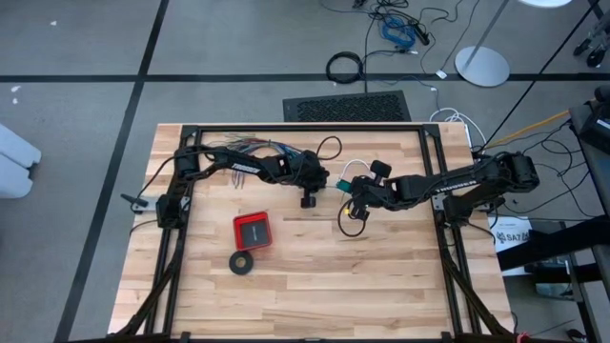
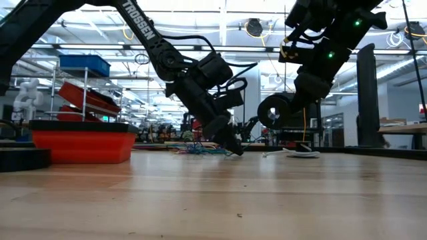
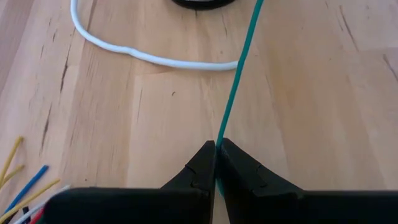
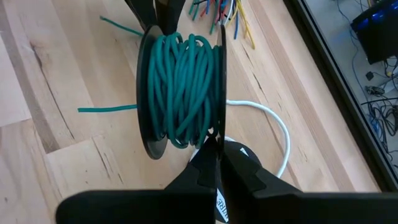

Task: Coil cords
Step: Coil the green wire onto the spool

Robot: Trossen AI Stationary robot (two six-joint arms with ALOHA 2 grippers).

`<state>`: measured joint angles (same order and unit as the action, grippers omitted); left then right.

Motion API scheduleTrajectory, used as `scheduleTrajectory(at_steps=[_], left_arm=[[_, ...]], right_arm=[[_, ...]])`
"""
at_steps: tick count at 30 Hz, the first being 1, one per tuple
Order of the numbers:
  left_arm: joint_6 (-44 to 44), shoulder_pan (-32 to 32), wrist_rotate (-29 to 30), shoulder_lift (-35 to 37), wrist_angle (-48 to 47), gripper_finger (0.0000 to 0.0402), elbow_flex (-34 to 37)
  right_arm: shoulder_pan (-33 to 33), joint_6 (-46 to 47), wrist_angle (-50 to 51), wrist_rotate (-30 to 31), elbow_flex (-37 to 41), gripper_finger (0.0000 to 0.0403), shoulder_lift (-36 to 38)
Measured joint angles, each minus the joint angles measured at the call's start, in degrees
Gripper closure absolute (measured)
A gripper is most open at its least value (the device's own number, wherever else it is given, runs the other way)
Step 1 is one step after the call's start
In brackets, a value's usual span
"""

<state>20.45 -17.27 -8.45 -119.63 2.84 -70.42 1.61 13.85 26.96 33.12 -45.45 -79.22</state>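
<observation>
A teal-green wire is wound on a black spool, which hangs above the table in the low view. My right gripper is shut on the spool near the table's middle. One strand of the teal wire runs straight from the spool to my left gripper, which is shut on it low over the wood. A thin white cord lies in a loose curve on the table under and beside the spool. My left gripper pinches the single teal strand between its two fingertips. The fingers slant down from the table's left side. The strand leaves them straight and taut toward the spool, clear of the wood. My right gripper pinches the rim of one of the spool's black flanges between its two fingers, which slant down from the table's right side. The spool is lifted clear of the table, its flanges upright and the wound wire between them.
A fanned bundle of many-coloured wires lies at the far left, behind my left arm. A red square box and a black tape ring sit toward the near left. Bare wood stretches along the near edge.
</observation>
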Motion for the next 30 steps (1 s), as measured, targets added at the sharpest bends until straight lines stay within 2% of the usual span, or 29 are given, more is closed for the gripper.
scheduleTrajectory(at_steps=[7, 15, 30], left_arm=[[1.1, -0.4, 1.0, 0.1, -1.9, 0.0377, -0.1], [0.6, -0.6, 4.4, 0.4, -2.4, 0.0397, -0.7], [-1.3, 0.1, 4.6, 9.5, -3.1, 0.04, -2.7]], right_arm=[[0.0, 0.0, 0.3, -0.2, 0.0, 0.0403, 0.0], [0.0, 0.0, 2.0, -0.5, 0.0, 0.0403, 0.0], [0.0, 0.0, 3.0, -0.1, 0.0, 0.0403, 0.0]])
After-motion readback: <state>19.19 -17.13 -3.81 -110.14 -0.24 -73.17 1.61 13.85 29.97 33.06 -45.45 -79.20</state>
